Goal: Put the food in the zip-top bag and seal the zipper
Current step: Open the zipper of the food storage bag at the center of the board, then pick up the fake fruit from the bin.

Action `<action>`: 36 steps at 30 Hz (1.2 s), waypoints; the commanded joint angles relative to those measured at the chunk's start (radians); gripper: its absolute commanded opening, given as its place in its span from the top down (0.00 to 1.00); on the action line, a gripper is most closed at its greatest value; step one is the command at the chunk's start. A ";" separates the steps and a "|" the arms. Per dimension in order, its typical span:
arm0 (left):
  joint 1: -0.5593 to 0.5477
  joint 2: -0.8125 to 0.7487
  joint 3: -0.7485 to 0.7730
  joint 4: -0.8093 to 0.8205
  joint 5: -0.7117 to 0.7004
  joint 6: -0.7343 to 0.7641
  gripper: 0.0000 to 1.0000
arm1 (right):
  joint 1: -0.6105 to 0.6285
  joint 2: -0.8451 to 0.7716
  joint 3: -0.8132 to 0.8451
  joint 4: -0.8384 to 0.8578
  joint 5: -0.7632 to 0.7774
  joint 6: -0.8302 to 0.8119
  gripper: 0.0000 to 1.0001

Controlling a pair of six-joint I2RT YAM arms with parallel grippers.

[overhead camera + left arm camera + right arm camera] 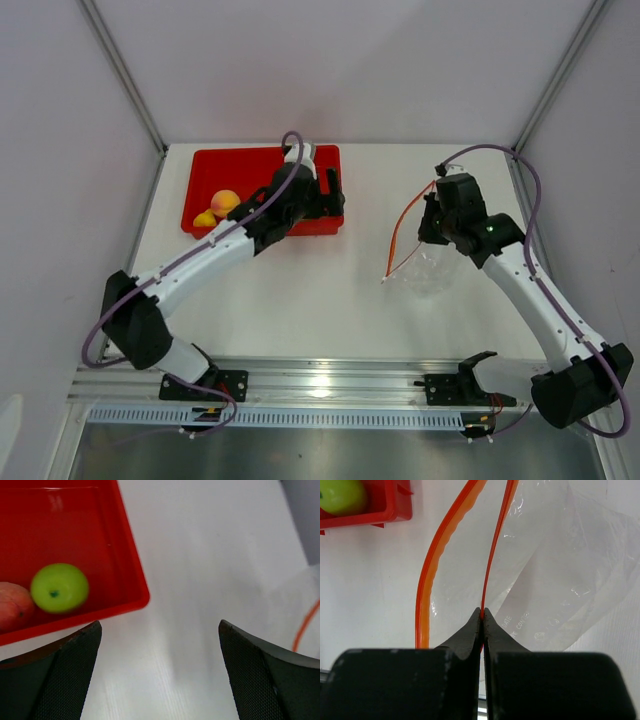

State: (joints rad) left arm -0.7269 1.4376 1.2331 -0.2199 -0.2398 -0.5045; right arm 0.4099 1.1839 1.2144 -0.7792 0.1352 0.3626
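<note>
Green apple, peach, yellow piece in red tray; clear zip-top bag (orange zipper agape) well apart

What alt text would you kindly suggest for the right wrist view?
The right hand is shut on one lip of the orange-red zipper of the clear zip-top bag, whose mouth gapes open. A green apple sits in the red tray at upper left.
</note>
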 commanded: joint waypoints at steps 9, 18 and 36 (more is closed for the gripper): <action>0.148 0.340 0.374 -0.346 -0.072 0.011 0.01 | 0.013 0.052 0.036 0.086 -0.003 0.004 1.00; 0.213 0.492 0.517 -0.423 -0.089 -0.009 0.01 | 0.013 0.056 0.025 0.098 -0.002 -0.001 1.00; 0.282 0.704 0.637 -0.530 0.000 -0.078 0.01 | 0.023 0.042 -0.007 0.101 -0.031 0.016 1.00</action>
State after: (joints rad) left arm -0.4549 2.1212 1.8042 -0.7086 -0.2649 -0.5602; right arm 0.4248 1.2362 1.2076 -0.7116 0.1108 0.3664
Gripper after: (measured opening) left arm 0.994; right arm 0.006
